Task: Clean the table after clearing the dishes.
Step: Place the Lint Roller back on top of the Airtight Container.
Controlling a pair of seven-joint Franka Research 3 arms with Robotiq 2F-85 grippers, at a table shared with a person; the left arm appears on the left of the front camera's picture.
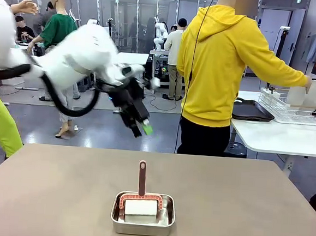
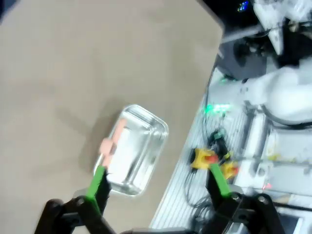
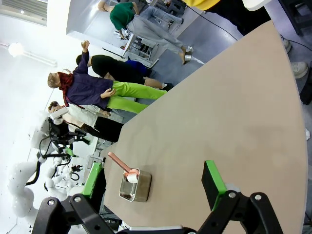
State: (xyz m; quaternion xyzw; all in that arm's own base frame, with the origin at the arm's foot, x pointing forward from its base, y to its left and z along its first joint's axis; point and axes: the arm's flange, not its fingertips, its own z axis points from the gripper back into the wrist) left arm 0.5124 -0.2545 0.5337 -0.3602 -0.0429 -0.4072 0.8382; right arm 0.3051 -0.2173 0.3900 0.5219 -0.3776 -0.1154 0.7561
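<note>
Resting on the table (image 1: 238,206), one steel pan (image 1: 143,214) with one brush (image 1: 141,189) is seen; both grippers (image 2: 158,187) (image 3: 153,181) are spread, nothing grasped.

Lit evenly and brightly from overhead ceiling panels. Blurred by motion across the left arm (image 1: 80,57) and throughout the left wrist view. Cast only soft shadows beside the steel pan (image 1: 143,214). Bent by wide-angle distortion at wrist-view edges.

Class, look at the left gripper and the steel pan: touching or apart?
Apart. In the front view the left gripper hangs open above the table, well clear of the steel pan.
</note>
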